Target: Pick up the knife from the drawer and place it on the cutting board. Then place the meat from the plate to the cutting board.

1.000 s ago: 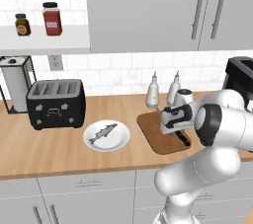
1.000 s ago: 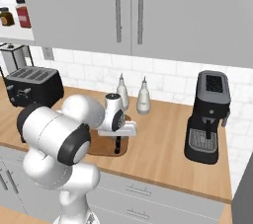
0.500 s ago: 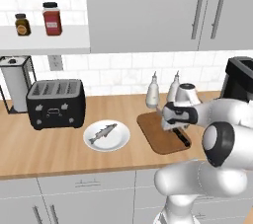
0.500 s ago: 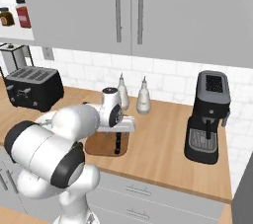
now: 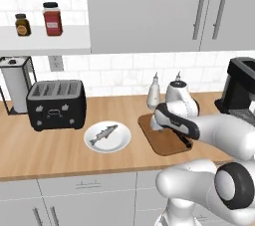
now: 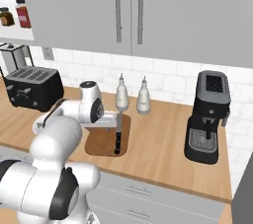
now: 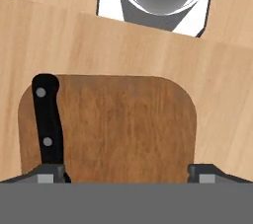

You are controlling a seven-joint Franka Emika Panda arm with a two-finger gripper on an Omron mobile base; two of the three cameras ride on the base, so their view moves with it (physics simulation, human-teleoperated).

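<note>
Pincer (image 7: 126, 171) now spread wide, knife (image 6: 118, 136) lying flat on cutting board (image 6: 101, 141).

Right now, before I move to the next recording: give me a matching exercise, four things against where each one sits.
Things:
1. knife
2. fish
3. cutting board
4. toaster

Places:
A. on the white plate
B. on the counter, in front of the two bottles
C. lying on the cutting board
D. at the wall, left of the plate

Pairs: 1-C, 2-A, 3-B, 4-D
</note>
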